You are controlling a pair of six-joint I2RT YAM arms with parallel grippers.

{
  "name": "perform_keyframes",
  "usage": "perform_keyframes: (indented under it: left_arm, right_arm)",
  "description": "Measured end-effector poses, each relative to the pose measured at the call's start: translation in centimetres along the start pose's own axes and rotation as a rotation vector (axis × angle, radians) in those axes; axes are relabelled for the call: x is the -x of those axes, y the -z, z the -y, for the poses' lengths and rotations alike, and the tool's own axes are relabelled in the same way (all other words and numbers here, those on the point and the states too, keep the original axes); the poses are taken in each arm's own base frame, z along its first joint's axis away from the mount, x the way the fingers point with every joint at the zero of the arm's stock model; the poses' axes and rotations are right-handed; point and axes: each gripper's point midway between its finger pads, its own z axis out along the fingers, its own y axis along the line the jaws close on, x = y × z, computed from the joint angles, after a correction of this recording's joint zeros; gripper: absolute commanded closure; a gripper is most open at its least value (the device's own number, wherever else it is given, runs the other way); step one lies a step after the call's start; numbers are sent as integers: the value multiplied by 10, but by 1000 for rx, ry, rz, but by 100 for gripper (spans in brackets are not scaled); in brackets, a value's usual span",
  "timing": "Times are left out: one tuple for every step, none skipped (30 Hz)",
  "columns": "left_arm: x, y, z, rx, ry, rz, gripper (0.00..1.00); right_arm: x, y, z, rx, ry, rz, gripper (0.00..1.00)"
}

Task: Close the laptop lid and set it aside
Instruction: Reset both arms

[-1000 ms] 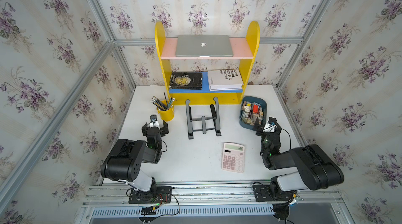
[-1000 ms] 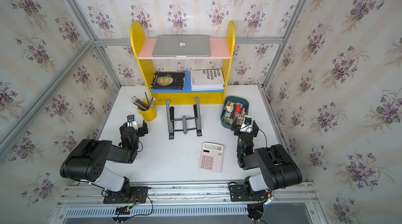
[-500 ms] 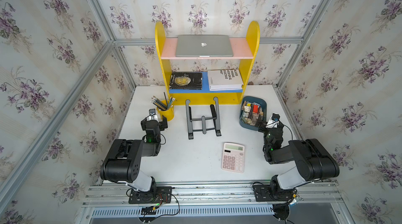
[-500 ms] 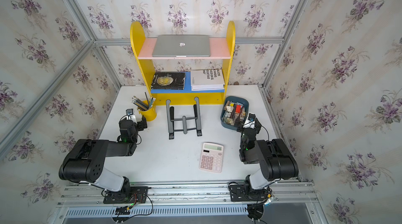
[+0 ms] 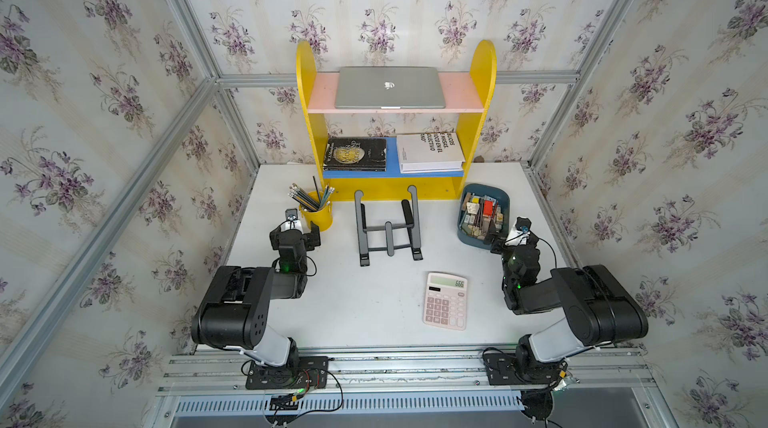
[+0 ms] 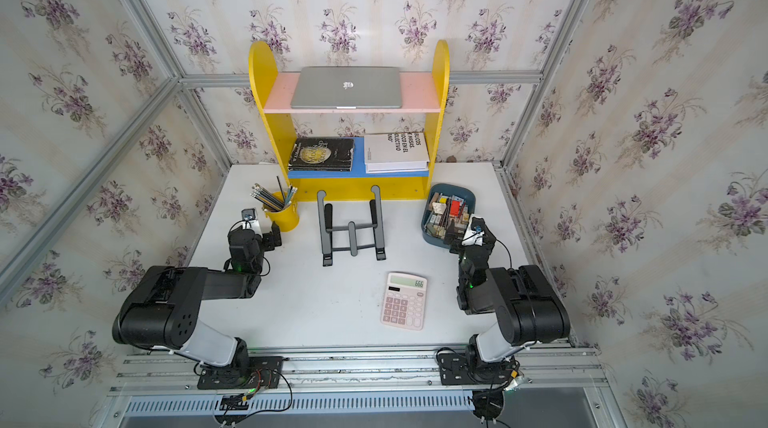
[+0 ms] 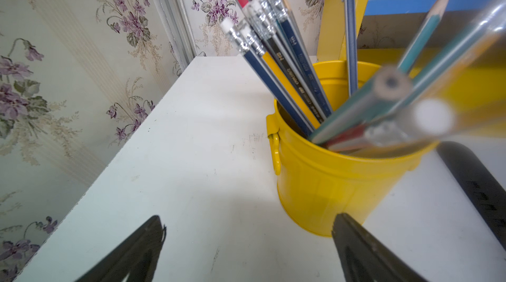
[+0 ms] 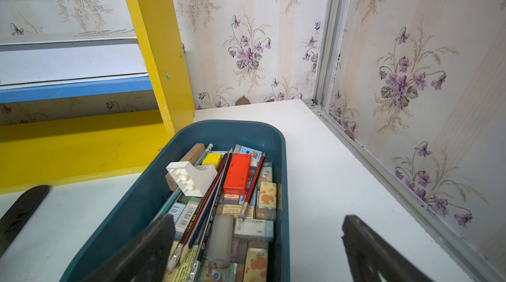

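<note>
The silver laptop (image 5: 389, 87) (image 6: 346, 86) lies flat on the pink top board of the yellow shelf unit (image 5: 482, 73) at the back. The laptop lid (image 5: 365, 91) is down on the base, with the logo facing up. Both arms are folded low near the table's front. My left gripper (image 5: 294, 228) (image 7: 249, 219) is open and empty, just in front of the yellow pencil cup (image 7: 328, 185). My right gripper (image 5: 512, 239) (image 8: 257, 220) is also open and empty; one finger hangs over the blue tray (image 8: 227, 124) and the other over bare table.
A black metal stand (image 5: 388, 230) sits mid-table in front of the shelf. A pink calculator (image 5: 446, 300) lies front right of centre. Two books (image 5: 355, 154) rest on the blue lower board. The walls stand close on both sides.
Both wrists have drifted a little toward the shelf as the arms settle. Both grippers stay open. The laptop has not moved.
</note>
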Motion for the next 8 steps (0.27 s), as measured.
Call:
perform_keyframes:
  left_arm:
    - [0, 0, 0, 0, 0, 0, 1]
    - [0, 0, 0, -2, 0, 0, 1]
    - [0, 0, 0, -2, 0, 1, 1]
    - [1, 0, 0, -2, 0, 1, 1]
    - [1, 0, 0, -2, 0, 1, 1]
    - [1, 0, 0, -2, 1, 1, 1]
    - [1, 0, 0, -2, 1, 1, 1]
    - [1, 0, 0, -2, 1, 1, 1]
  right_arm:
    - [0, 0, 0, 0, 0, 1, 0]
    - [1, -1, -1, 3, -1, 2, 0]
    - [1, -1, -1, 4, -1, 3, 0]
    - [2, -1, -1, 6, -1, 4, 0]
    - [2, -1, -2, 9, -1, 4, 0]
    - [2, -1, -2, 11, -1, 4, 0]
    - [1, -1, -2, 11, -1, 3, 0]
    - [1, -1, -3, 15, 0, 2, 0]
